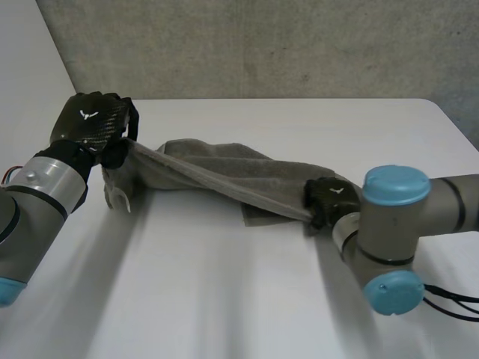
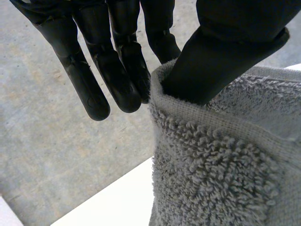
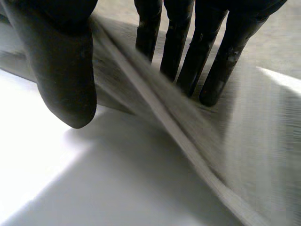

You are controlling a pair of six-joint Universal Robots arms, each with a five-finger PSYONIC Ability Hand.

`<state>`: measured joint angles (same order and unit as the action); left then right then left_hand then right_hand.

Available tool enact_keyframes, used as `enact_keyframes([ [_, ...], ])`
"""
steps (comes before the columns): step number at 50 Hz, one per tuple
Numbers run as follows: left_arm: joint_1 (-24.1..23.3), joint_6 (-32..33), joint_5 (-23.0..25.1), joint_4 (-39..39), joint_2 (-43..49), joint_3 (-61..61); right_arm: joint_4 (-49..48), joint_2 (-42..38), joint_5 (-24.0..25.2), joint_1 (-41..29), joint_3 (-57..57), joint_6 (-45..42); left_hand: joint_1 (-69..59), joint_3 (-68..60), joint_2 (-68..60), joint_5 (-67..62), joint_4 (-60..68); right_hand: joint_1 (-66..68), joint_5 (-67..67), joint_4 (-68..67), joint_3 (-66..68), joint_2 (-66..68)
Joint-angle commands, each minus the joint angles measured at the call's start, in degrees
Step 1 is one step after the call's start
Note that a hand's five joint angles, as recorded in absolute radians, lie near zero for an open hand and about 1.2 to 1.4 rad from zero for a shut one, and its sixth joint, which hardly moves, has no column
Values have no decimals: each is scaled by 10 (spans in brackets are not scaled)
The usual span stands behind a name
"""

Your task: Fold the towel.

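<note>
Firstly, left hand: the left hand is raised over the far left of the white table and pinches a corner of the grey towel.
Left grip, close up: the thumb presses into the hemmed edge against one finger, while the other fingers hang straight and free just beside the cloth.
Right hand: the right hand sits low near the middle of the table, just in front of its arm's blue cap.
Right grip, close up: the hem runs between the thumb and the straight fingers. The wide gap between them suggests no pinch.
Towel: one edge stretches as a sloping band from hand to hand. The rest lies rumpled on the table behind that band, and a short end hangs below the left hand.
Handling: probably light, soft and limp, so it will sag wherever it is not held. The looped pile should give grip, and nothing about it looks fragile.
Where to hold: the corners, on the firmer hem.
Head view adds: the whole span, the difference in height between the hands, and the slack heap.
Wrist views add: the pile, the hem and how each thumb meets the cloth.
</note>
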<state>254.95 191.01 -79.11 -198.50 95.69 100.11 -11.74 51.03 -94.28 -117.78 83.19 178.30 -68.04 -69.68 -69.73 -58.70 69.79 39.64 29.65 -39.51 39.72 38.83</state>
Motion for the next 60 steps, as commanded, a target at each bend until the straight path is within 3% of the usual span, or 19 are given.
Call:
enact_keyframes([
  [1,27,-2,0,-1,8,8,-9,75,7,68,51,-52,-120,-103,-103,-113,102,12,12,-14,11,20],
  [3,28,-2,0,-1,10,9,-13,84,12,72,58,-54,-120,-103,-103,-113,102,48,48,-49,47,56],
  [5,28,-1,0,-1,12,10,-14,93,31,77,65,-55,-120,-103,-103,-113,102,287,287,-288,286,295],
  [6,28,-2,0,-1,13,10,-14,94,31,77,65,-55,-120,-103,-103,-113,102,288,288,-289,287,296],
  [7,27,-1,0,-1,13,10,-14,94,44,77,65,-58,-120,-103,-103,-113,102,402,402,-404,402,411],
  [14,30,-1,-1,2,9,11,-7,140,82,101,79,-117,-120,-103,-103,-113,102,404,404,-405,403,412],
  [22,32,-16,2,43,-52,1,25,324,103,129,69,-250,-120,-103,-103,-113,102,404,404,-405,403,412],
  [28,31,-49,3,73,-95,-31,182,406,110,135,-53,-283,-120,-103,-103,-113,102,404,404,-405,403,412],
  [32,30,-53,4,85,-103,-41,275,387,131,139,-114,-287,-120,-103,-103,-113,102,404,404,-405,403,412],
  [37,27,-50,5,104,-87,-52,414,279,146,132,-174,-340,-120,-103,-103,-113,102,404,404,-405,403,412],
  [42,27,-36,6,119,15,-62,448,203,143,126,-175,-393,-120,-103,-103,-113,102,404,404,-405,403,412],
  [47,20,39,2,119,163,-122,448,121,129,120,-192,-428,-120,-103,-103,-113,102,404,404,-405,403,412],
  [51,19,77,-2,122,246,-221,434,62,80,108,-285,-434,-120,-103,-103,-113,102,404,404,-405,403,412],
  [53,19,78,-3,120,263,-260,394,42,65,95,-374,-430,-120,-103,-103,-113,102,404,404,-405,403,412],
  [56,18,65,-10,111,268,-337,360,41,65,91,-414,-427,-120,-103,-103,-113,102,404,404,-405,403,412],
  [60,12,31,-24,75,260,-410,211,63,67,84,-477,-426,-120,-103,-103,-113,102,404,404,-405,403,412],
])
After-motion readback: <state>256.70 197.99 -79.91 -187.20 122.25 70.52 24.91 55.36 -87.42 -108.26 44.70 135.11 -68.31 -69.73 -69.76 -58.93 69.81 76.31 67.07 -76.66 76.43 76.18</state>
